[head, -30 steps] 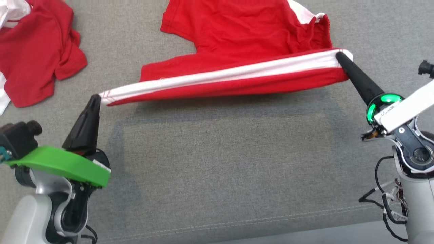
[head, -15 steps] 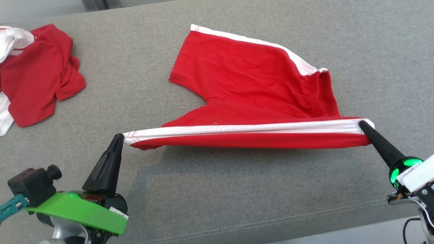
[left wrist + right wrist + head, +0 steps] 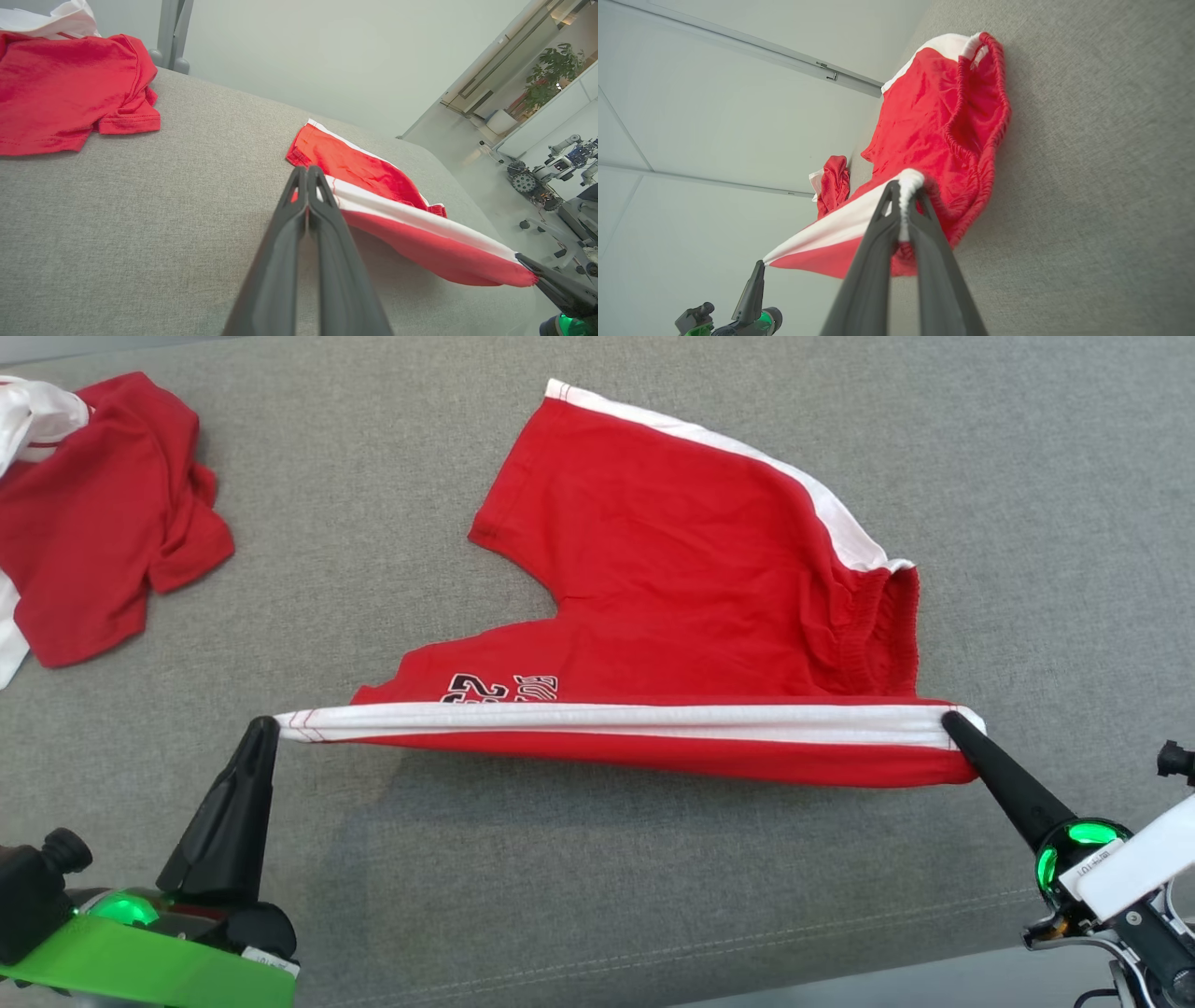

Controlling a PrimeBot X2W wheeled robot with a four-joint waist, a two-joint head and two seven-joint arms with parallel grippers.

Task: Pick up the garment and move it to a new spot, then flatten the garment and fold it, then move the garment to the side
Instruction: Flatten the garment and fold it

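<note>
Garment (image 3: 691, 607) taut between left gripper (image 3: 266, 724), right gripper (image 3: 950, 717), jaws pinching it; head view: print (image 3: 504, 689), maybe digits.

**A:** Eyes on the garment (image 3: 691, 579) — soft red knit cloth, matt all over, with smoother white cloth stripes and a gathered, ribbed waistband.

**B:** And an inked print on the leg. Underneath, the grey cover (image 3: 579, 877) is coarse woven fabric, matt and slightly rough, with a stitched seam along the near edge.

**A:** Now the left gripper (image 3: 266, 728) and the right gripper (image 3: 952, 719) — dark fingers, smooth and matt, plastic by the look.

**B:** Behind them it's harder stuff: a green shell (image 3: 140, 971) of smooth plastic with a slight sheen, and a white panel (image 3: 1134, 859), smooth too.

**A:** Far corner, a second red garment (image 3: 103, 513), the same matt knit cloth.
</note>
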